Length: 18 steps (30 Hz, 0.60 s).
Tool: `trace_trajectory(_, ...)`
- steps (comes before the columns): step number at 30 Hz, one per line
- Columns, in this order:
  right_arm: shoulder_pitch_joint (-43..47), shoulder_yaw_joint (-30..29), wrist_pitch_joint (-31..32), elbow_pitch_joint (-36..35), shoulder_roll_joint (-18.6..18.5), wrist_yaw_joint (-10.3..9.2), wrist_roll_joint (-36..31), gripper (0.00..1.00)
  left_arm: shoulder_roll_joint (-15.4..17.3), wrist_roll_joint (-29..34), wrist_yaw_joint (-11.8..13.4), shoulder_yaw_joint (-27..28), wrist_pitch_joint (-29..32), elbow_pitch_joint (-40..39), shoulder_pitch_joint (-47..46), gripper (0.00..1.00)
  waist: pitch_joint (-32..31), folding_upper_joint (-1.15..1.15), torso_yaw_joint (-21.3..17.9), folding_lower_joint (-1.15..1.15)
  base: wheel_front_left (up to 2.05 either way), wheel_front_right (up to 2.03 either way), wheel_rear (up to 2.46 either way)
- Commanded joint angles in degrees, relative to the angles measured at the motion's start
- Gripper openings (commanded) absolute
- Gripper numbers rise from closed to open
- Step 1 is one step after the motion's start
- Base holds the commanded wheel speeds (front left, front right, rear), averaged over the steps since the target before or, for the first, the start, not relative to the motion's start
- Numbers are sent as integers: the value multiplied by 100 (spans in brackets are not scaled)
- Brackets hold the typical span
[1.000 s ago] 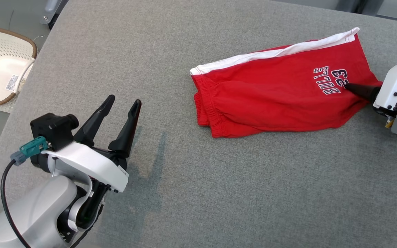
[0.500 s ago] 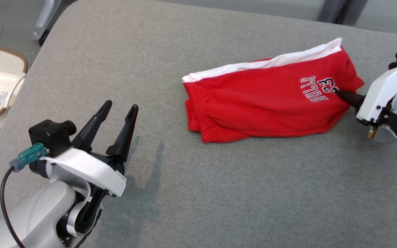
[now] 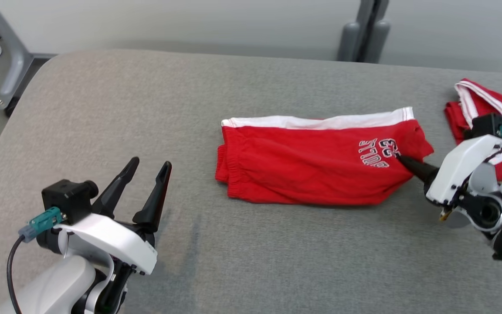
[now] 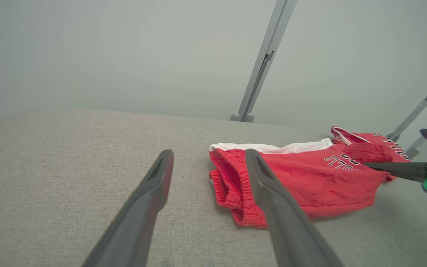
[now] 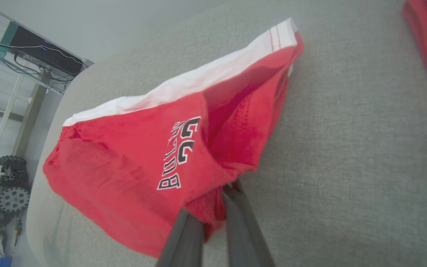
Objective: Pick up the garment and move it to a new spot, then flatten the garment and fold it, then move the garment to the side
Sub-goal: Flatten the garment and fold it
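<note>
Right gripper (image 3: 401, 159): we see its two dark fingers pressed together on the right hem corner of the red shorts (image 3: 312, 174), just beside the "BULLS" print.
Red shorts: doubled over on the grey padded table (image 3: 251, 261), just right of centre. The white side stripe faces 12 o'clock and the waistband 9 o'clock. The pinched corner is puckered.
Jersey (image 3: 495, 104): folded at 2 o'clock by the table's right edge, just behind the right wrist.
Left gripper (image 3: 150, 163): fingers spread apart, holding nothing, at 8 o'clock.
Doing it well: we judge the pinch takes one corner only, and of the shorts, not the jersey. So we move slowly, keep the cloth from rucking, and steer clear of the jersey.
</note>
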Motion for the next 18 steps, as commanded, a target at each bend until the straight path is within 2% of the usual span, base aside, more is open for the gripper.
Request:
trace_trajectory(1, 167, 13, -122, -78, -63, 4, 20, 0, 42, -16, 35, 40, 0, -3, 103, 100, -138, 0, -165, 0, 0, 0, 0)
trace_trajectory(5, 394, -16, -335, -236, -82, 4, 89, 0, 41, -31, 58, 92, -1, -26, 228, 100, -215, 0, -271, 0, 0, 0, 0)
trace_trajectory(6, 468, 0, -376, -281, -88, 4, 101, 2, 40, -45, 70, 113, -2, -37, 277, 100, -239, 0, -308, 0, 0, 0, 0)
trace_trajectory(7, 531, 19, -413, -313, -92, 4, 101, 8, 38, -54, 77, 127, -2, -52, 314, 100, -260, 0, -345, 0, 0, 0, 0)
trace_trajectory(9, 637, 23, -480, -435, -74, 4, 155, 43, 34, -68, 77, 177, -3, -82, 387, 100, -291, 0, -411, 0, 0, 0, 0)
trace_trajectory(10, 674, 28, -504, -474, -76, 4, 160, 49, 36, -64, 83, 191, -4, -90, 410, 100, -298, 0, -435, 0, 0, 0, 0)
trace_trajectory(12, 755, 62, -528, -494, -95, 4, 155, 100, 43, -46, 90, 229, -4, -113, 442, 100, -313, 0, -481, 0, 0, 0, 0)
trace_trajectory(18, 727, 173, -626, -444, -139, 4, 16, 100, 87, 12, 102, 323, -5, -145, 520, 100, -353, 0, -593, 0, 0, 0, 0)
